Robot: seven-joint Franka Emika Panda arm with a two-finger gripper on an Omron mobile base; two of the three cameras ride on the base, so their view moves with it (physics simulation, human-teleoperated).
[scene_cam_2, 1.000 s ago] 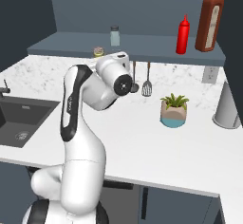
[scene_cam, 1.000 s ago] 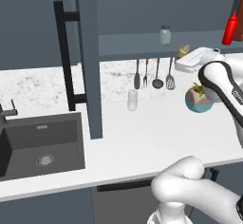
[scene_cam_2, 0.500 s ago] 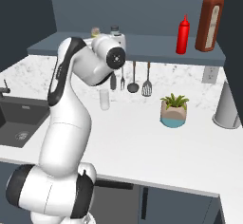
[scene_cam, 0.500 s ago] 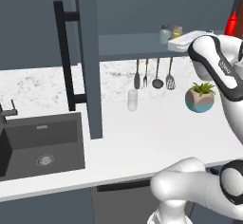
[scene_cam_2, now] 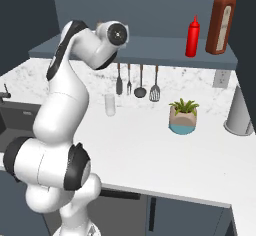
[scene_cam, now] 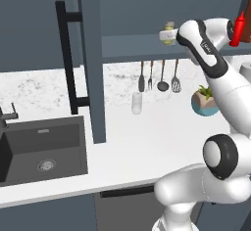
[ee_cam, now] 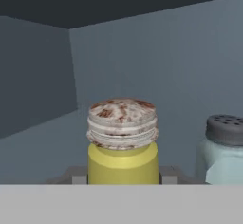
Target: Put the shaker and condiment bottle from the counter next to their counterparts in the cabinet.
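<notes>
Two bottles stand on the shelf of the dark slate-blue wall cabinet in the left base view: the small bright red squeeze bottle with a pointed nozzle and, just behind it at the picture's right edge, a darker brown-red bottle. The white arm reaches up to the shelf, and its gripper is closed on a small yellow shaker with a rusty, pale cap, held at shelf height. Below, on the white marble-speckled surface, sit a clear glass and a potted plant in a blue and tan bowl; utensils hang on the wall, and the dark sink lies to the left.

The right base view shows the red squeeze bottle just beside the tall brown-red bottle on the shelf, apart by a small gap (both upright). The arm's wrist hides the gripper here. The plant and glass stand on the surface.

The hand view looks into the cabinet: the yellow shaker sits upright between the gripper's tips, and a pale blue-green glass shaker with a grey perforated cap stands near it on the right.
</notes>
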